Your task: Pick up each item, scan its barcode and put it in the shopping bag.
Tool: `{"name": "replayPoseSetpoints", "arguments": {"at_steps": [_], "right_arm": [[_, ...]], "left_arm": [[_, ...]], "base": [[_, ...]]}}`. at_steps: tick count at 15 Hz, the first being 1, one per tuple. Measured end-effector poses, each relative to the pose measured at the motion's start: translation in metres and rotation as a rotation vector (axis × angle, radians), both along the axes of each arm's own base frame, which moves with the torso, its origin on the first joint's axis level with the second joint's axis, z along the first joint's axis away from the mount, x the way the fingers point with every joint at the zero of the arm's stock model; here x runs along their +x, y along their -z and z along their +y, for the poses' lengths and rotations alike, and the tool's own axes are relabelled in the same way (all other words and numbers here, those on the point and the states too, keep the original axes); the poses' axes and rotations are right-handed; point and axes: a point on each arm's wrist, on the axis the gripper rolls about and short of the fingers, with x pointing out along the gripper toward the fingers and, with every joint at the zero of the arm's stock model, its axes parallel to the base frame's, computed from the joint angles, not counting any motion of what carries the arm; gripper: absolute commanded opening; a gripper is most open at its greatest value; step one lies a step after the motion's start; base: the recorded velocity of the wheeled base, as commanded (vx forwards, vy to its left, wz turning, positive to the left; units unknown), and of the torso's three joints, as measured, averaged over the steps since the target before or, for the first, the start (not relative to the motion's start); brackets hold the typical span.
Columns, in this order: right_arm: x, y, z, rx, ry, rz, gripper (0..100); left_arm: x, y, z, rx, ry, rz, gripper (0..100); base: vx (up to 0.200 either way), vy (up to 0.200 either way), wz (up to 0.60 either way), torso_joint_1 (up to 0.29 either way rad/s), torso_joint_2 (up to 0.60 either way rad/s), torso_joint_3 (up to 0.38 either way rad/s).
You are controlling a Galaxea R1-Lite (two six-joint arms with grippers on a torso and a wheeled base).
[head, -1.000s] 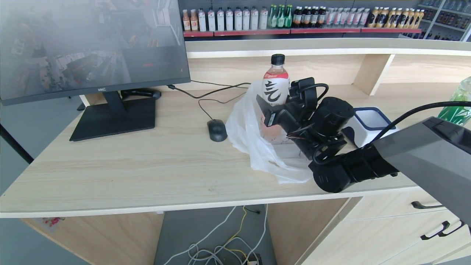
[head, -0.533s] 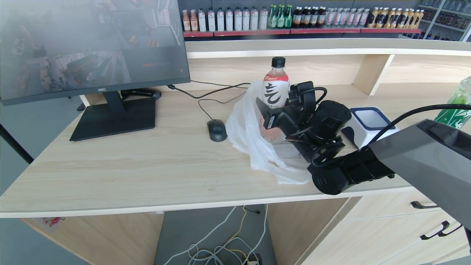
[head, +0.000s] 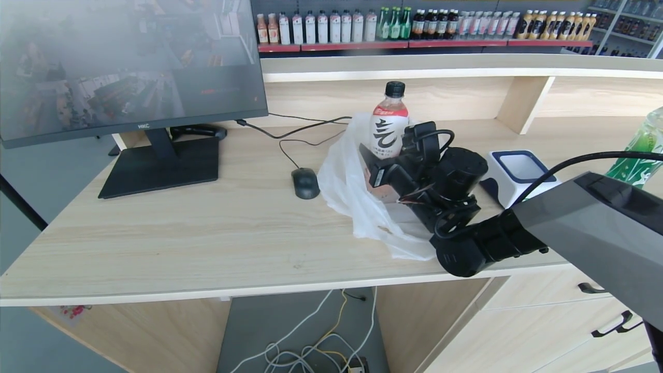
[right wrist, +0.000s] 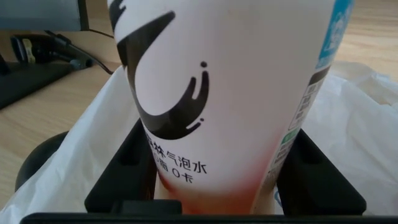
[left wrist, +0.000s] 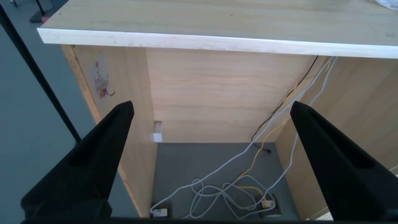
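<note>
The drink bottle [head: 389, 129] has sunk slightly into the white shopping bag [head: 344, 189], frame centre on the counter [head: 207, 228], right jaws clamped on its lower body; left jaws gape wide, empty.

We are at a shop's checkout: rows of bottled drinks [head: 336, 26] line a red-edged shelf [head: 357, 45] behind a pale wooden counter [head: 207, 228] that bears a black flat monitor [head: 129, 62], a black computer mouse [head: 305, 183] and a white box-shaped scanner with a dark-rimmed window [head: 520, 168].

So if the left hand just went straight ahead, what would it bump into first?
The left hand would probably meet the wooden panel under the desk first; depth is unclear.
</note>
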Motion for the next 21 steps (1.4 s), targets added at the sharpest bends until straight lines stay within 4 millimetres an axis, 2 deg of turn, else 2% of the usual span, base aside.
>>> {"name": "replayPoseSetpoints", "arguments": {"at_steps": [1,2,9,12,19,21], "right_arm": [[0.000,0.001,0.000,-0.001,0.001,0.002,0],[0.001,0.002,0.000,-0.001,0.001,0.002,100],[0.002,0.004,-0.004,0.035,0.013,-0.032,100],[-0.004,0.007,-0.009,0.041,0.020,-0.054,100],[-0.044,-0.007,-0.029,0.012,0.026,-0.038,100],[-0.064,-0.014,-0.039,0.000,0.029,-0.037,100]], "left_arm": [[0.000,0.000,0.000,0.000,0.000,0.000,100],[0.000,0.000,0.000,0.001,0.000,0.000,100],[0.000,0.000,0.000,0.001,0.000,0.000,100],[0.000,0.000,0.000,0.000,0.000,0.000,100],[0.000,0.000,0.000,0.000,0.000,0.000,100],[0.000,0.000,0.000,0.000,0.000,0.000,100]], "base": [[0.000,0.000,0.00,0.000,0.00,0.000],[0.000,0.000,0.00,0.000,0.00,0.000],[0.000,0.000,0.00,0.000,0.00,0.000],[0.000,0.000,0.00,0.000,0.00,0.000],[0.000,0.000,0.00,0.000,0.00,0.000],[0.000,0.000,0.00,0.000,0.00,0.000]]}}
